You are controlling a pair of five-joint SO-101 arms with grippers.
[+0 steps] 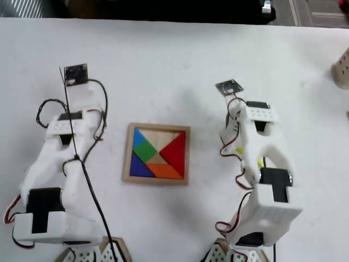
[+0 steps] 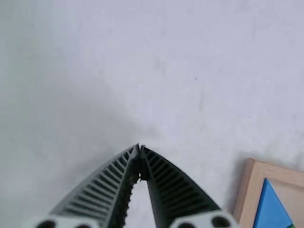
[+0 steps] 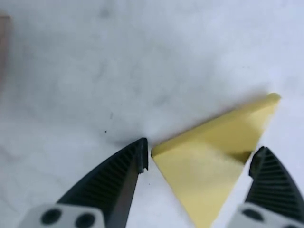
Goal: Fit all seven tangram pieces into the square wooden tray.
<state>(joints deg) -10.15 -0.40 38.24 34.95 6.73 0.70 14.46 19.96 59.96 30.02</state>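
Bench (image 1: 163, 65) white. Tray (image 1: 156, 127) pale wood. In it: light-blue piece (image 1: 143, 137), green piece (image 1: 145, 150), red piece (image 1: 175, 148), orange piece (image 1: 165, 171), indigo piece (image 1: 139, 168). Loose triangle (image 3: 209, 164) yellow. Left claw (image 2: 140, 152), right claw (image 3: 202, 148) dark grey, ribbed.

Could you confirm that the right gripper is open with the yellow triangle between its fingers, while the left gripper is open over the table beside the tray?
Not quite: the left gripper is shut over the table beside the tray, as the left wrist view shows. The right gripper is open with the yellow triangle between its fingers.
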